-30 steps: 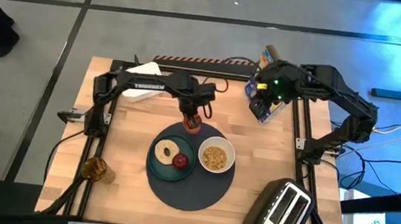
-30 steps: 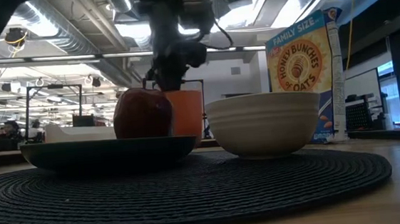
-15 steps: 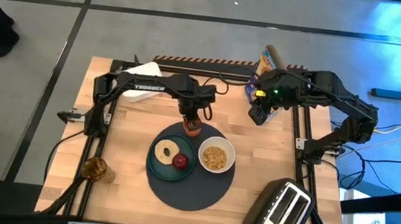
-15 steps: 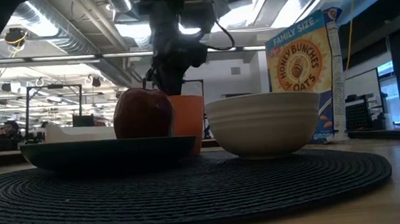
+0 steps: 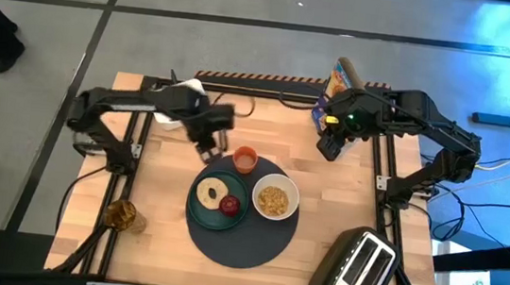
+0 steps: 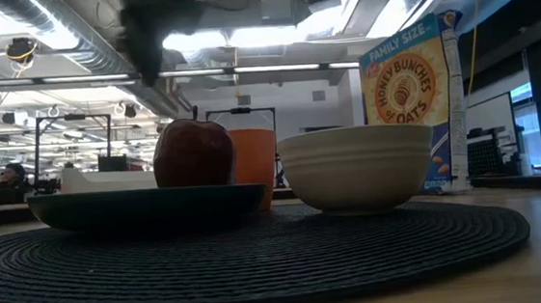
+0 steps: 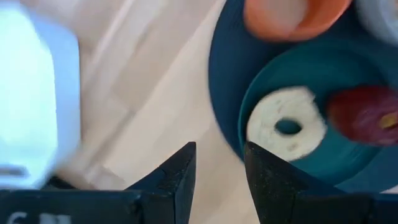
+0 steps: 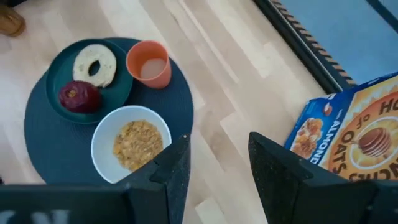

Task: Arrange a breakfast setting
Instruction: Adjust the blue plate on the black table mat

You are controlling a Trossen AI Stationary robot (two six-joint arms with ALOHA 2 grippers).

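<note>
The round dark-navy mat lies on the table's middle. On it are the teal plate with the bagel and the red apple, the white bowl holding cereal, and the orange cup, upright at the mat's far edge. My left gripper is open and empty, just left of the cup; its wrist view looks down on the bagel and the cup. My right gripper is open and empty at the far right. No cutlery shows.
A cereal box stands upright at the far right, behind my right gripper. A toaster sits at the near right corner. A white container is at the far left, an amber glass at the near left.
My left gripper has left the orange cup and gone toward the table's left edge. The cup stays upright at the mat's far edge. In the low view the arm no longer stands over the cup.
</note>
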